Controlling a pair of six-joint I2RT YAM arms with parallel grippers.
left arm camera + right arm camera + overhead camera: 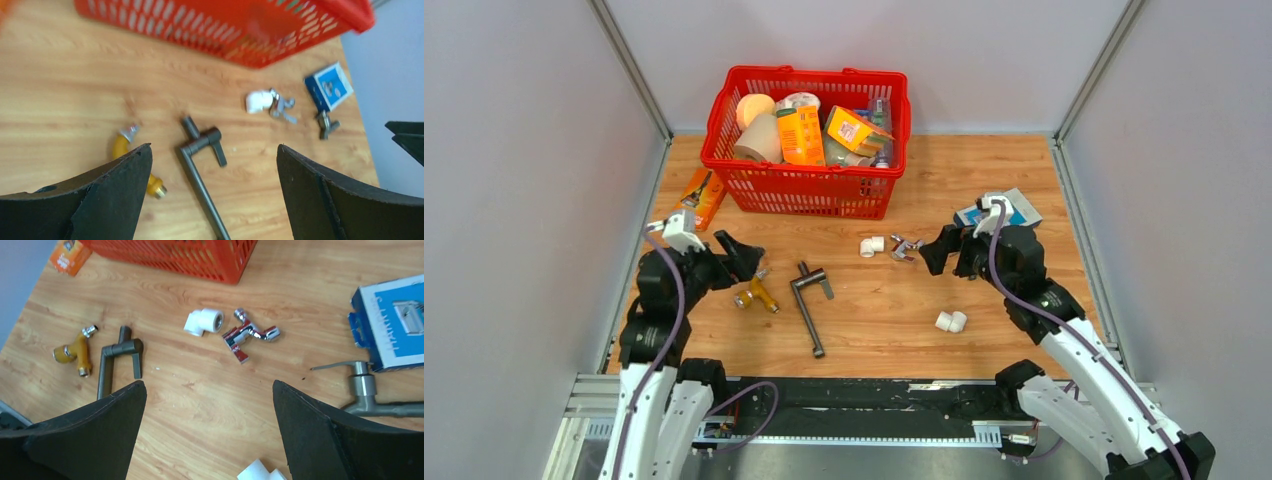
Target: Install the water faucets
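- Plainly flat on the bench (874, 300), left of centre and toward the near edge: long dark grey faucet (809, 305), with the slim spout tube running toward the near edge and the short side arm and lever at its far end.
- Touched by neither tool.
- Left tool (214, 150): released, fingers (125, 190) spread wide with nothing between them, hovering over the left side of the bench just left of the faucet.
- Right tool (208, 383): released as well, spread wide and empty, hovering over the right side of the bench.
- Just left of the dark faucet and apart from it: yellow brass valve (756, 293), lying on its side.
- Near the middle of the bench: white elbow fitting (871, 246), with a small chrome faucet (905, 247) just beside it on the right.
- Toward the right and nearer the near edge: second white elbow (951, 321), well apart from the rest.
- By the right edge: blue box (1014, 208), partly hidden by the right arm from above, with a steel tap (365, 390) lying just beside it in the wrist views.
- Against the far edge: red basket (809, 185), full of packages.
- At the left edge, by the basket's near left corner: orange box (703, 197).
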